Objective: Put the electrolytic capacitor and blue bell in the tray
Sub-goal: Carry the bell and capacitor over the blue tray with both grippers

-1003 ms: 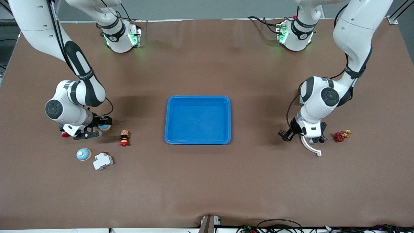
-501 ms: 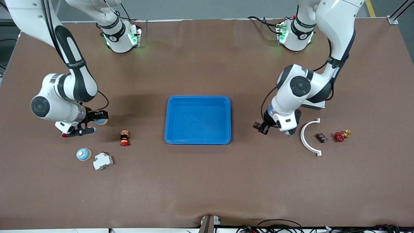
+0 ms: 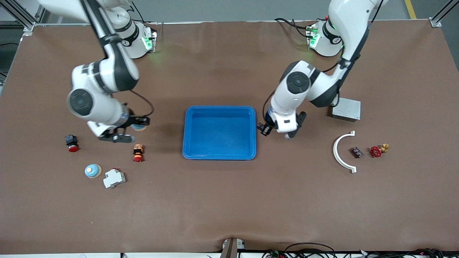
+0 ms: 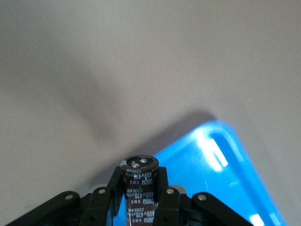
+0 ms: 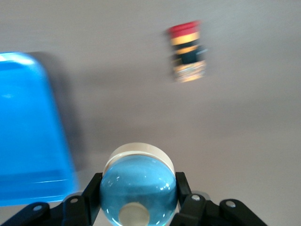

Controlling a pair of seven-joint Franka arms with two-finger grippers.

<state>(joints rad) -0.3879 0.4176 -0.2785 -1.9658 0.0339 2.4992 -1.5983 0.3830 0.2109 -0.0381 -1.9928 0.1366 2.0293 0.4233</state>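
The bright-blue tray [image 3: 219, 154] lies mid-table. My left gripper [image 3: 265, 129] hangs just off the tray's rim at the left arm's end, shut on a dark electrolytic capacitor [image 4: 139, 188] with white print. In the left wrist view a corner of the tray [image 4: 221, 174] shows under the left gripper [image 4: 139, 175]. My right gripper [image 3: 138, 125] is over the mat off the tray's end toward the right arm, shut on a blue bell [image 5: 138, 188] with a cream base. The right wrist view has the right gripper [image 5: 138, 186] low and the tray [image 5: 28, 141] at its edge.
A second blue bell [image 3: 93, 171], a white breaker [image 3: 114, 178], a striped push-button [image 3: 137, 152] and a red-capped button [image 3: 71, 142] lie toward the right arm's end. A grey box [image 3: 346, 108], a white curved piece [image 3: 340, 161], a dark part [image 3: 356, 152] and a red valve [image 3: 376, 151] lie toward the left arm's end.
Both arms have lifted and swung toward the tray, the left carrying the capacitor away from the white curved piece, the right carrying the bell away from the red-capped button.
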